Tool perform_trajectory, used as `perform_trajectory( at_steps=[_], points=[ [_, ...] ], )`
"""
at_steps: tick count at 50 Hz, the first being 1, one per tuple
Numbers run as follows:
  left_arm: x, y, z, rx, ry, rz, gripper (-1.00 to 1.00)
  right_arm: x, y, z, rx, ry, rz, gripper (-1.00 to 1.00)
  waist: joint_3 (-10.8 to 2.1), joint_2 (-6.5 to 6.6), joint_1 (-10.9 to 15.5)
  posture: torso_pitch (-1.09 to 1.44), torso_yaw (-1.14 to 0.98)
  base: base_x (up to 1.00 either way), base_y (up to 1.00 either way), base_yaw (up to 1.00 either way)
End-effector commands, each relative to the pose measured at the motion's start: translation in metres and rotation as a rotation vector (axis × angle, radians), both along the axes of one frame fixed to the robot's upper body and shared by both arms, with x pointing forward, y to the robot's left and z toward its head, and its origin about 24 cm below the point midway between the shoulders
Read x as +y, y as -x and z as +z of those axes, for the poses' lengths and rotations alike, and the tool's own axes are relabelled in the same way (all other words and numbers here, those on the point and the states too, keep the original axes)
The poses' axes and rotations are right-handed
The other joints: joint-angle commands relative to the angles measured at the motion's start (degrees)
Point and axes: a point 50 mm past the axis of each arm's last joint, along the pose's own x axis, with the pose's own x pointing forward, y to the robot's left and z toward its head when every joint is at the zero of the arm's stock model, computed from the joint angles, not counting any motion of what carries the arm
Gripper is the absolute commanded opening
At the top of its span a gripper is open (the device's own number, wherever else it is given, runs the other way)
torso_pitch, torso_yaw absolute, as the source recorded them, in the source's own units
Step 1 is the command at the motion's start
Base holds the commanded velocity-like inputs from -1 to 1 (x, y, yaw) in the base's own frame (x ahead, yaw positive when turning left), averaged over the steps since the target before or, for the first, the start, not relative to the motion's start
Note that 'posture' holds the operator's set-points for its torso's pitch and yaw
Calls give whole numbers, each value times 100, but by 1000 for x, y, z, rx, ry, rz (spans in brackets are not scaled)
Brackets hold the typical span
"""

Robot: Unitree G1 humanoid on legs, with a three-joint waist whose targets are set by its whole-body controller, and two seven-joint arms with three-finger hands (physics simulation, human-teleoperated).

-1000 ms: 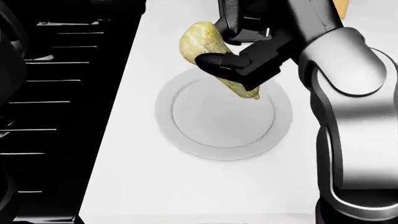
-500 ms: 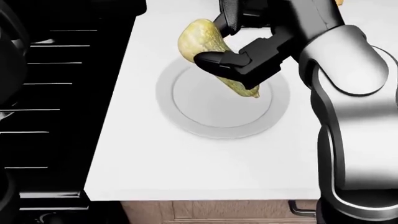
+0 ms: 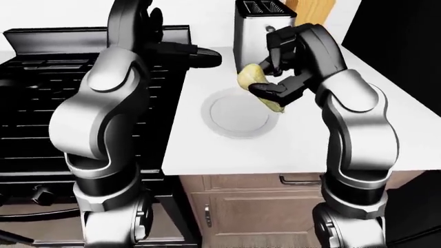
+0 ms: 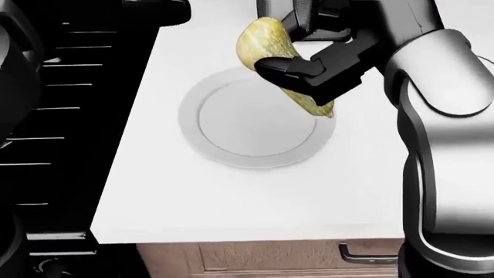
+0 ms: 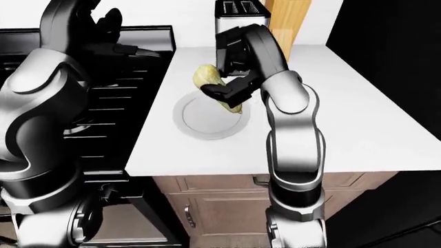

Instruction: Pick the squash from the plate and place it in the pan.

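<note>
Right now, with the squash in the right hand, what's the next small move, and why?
Probably carry the squash left, toward the stove. The right hand grips it clear above the plate, so the lift looks done. The pan itself is hard to make out on the dark stove.

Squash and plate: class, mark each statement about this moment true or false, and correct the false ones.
1. The right hand grips the squash. True.
2. The squash lies flat on the plate. False: it is held above the plate, which is bare.
3. A toaster stands on the counter beyond the plate. True.
4. The left hand holds the plate. False: the left arm is over the stove.
</note>
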Motion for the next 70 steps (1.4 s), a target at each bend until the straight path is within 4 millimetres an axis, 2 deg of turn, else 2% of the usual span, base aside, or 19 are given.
perform_trajectory(
  at_steps=[1, 5, 7, 11, 12, 18, 22, 23, 33, 34, 40, 44, 49, 51, 52, 53, 55, 57, 70],
  points=[
    [7, 7, 16, -85, 17, 32, 100, 9, 13, 25, -149, 1, 51, -100, -200, -14, 74, 0, 0, -65, 0, 0],
    [6, 7, 16, -85, 16, 32, 100, 9, 14, 26, -156, -2, 52, -100, -212, 85, 133, 0, 0, -57, 0, 0],
    [7, 6, 16, -85, 16, 32, 100, 9, 13, 25, -156, -4, 52, -100, 109, 237, 39, 0, 0, 0, 0, 0],
    [6, 7, 16, -85, 16, 32, 100, 9, 13, 26, -157, -5, 54, -100, 232, 640, -91, 0, 0, 0, 0, 0],
    [6, 6, 15, -85, 16, 32, 100, 9, 13, 26, -158, -7, 53, -100, 187, 522, -62, 0, 0, 0, 0, 0],
    [6, 6, 15, -84, 15, 32, 100, 9, 13, 26, -159, -7, 50, -100, 57, 371, -23, 0, 0, 0, 0, 0],
    [7, 7, 16, -86, 16, 32, 100, 9, 13, 26, -161, -5, 50, -100, 69, 22, 96, 0, 0, 0, 0, 0],
    [6, 7, 16, -86, 15, 32, 100, 9, 13, 26, -162, -6, 50, -100, 116, 130, 87, 0, 0, 0, 0, 0],
    [6, 7, 16, -87, 15, 33, 100, 9, 13, 26, -170, 4, 48, -100, 90, 198, 79, 0, 0, 0, 0, 0],
    [7, 7, 16, -87, 16, 33, 100, 10, 13, 26, -170, 7, 47, -100, -47, 226, 58, 0, 0, 0, 15, 0],
    [6, 7, 16, -87, 15, 33, 100, 9, 14, 27, -173, 12, 45, -100, -140, -130, 43, 0, 0, 0, 48, 0],
    [7, 7, 16, -87, 16, 33, 100, 9, 14, 27, -174, 9, 44, -100, -51, -35, 27, 0, 0, 0, 62, 0],
    [7, 6, 16, -87, 16, 33, 100, 9, 13, 27, -176, 8, 43, -100, -18, 266, -23, 0, 0, 0, 62, 0],
    [7, 6, 16, -87, 16, 33, 100, 9, 13, 27, -176, 8, 43, -100, -36, 519, -64, 0, 0, 0, 58, 0],
    [7, 6, 16, -87, 16, 33, 100, 9, 14, 27, -176, 7, 44, -100, -120, 823, -81, 0, 0, 0, 48, 0],
    [7, 6, 16, -87, 16, 33, 100, 9, 14, 27, -177, 7, 43, -100, -154, 857, -87, 0, 0, 0, 43, 0],
    [6, 7, 16, -87, 15, 33, 100, 9, 14, 27, -177, 7, 43, -100, 8, 706, -68, 0, 0, 0, 42, 0],
    [6, 7, 16, -87, 15, 33, 100, 9, 13, 27, -178, 4, 44, -100, -56, 593, -47, 0, 0, 0, 24, 0],
    [6, 6, 16, -88, 13, 32, 100, 9, 14, 28, -180, 5, 42, -100, -73, 424, 86, 0, 0, 0, 11, 0]
  ],
)
